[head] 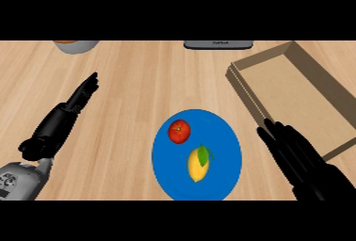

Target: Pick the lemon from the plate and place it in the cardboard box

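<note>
Lemon point(198, 165) unhidden on plate point(222, 127)

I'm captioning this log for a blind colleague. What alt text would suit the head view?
A lemon and a red tomato lie on a blue plate on a wooden counter, with an open cardboard box to the plate's right. The right hand hovers open between plate and box; the left hand is open at the left.

Lemon point(198, 165) and tomato point(179, 131) on blue plate point(222, 136), cardboard box point(295, 89) beside, open right robot hand point(303, 162) between.
</note>
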Controlling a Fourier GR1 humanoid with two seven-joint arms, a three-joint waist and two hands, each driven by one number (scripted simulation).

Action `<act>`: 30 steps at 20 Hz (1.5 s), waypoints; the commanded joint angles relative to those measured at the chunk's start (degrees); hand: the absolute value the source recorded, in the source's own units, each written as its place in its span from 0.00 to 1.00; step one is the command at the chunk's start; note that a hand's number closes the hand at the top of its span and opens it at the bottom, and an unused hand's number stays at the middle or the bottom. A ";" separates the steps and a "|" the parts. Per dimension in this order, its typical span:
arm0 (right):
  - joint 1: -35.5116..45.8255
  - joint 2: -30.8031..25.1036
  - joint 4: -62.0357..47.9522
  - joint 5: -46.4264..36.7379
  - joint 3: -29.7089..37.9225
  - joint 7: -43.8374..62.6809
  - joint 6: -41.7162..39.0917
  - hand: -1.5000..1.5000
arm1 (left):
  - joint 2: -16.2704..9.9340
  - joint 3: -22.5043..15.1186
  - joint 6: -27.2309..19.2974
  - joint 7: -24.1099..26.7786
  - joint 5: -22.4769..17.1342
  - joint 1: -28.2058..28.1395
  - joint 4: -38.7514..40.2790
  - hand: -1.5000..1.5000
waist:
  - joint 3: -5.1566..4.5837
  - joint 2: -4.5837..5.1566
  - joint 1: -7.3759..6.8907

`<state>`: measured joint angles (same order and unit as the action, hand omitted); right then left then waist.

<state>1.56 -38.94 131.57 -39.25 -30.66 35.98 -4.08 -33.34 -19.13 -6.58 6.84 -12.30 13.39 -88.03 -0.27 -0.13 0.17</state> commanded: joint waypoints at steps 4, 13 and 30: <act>13.96 8.26 -1.94 -0.81 -10.85 20.98 -19.54 0.00 | -0.08 0.92 2.58 1.20 0.22 1.32 2.02 0.50 | -0.10 0.25 -1.90; 21.39 27.69 -17.10 -2.66 -17.74 35.13 -27.04 0.00 | 1.47 1.08 3.53 -0.16 0.62 1.42 1.45 0.50 | 0.08 0.09 -1.12; 19.89 38.84 -30.29 -14.14 -19.43 34.98 -26.02 0.00 | 3.02 5.23 6.17 -0.09 1.59 1.78 3.95 0.50 | 0.23 0.03 -0.27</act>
<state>22.32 -1.86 103.77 -51.10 -48.01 62.14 -28.57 -29.65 -15.67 -2.65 6.98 -9.39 15.53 -84.18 -0.06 -0.12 -0.03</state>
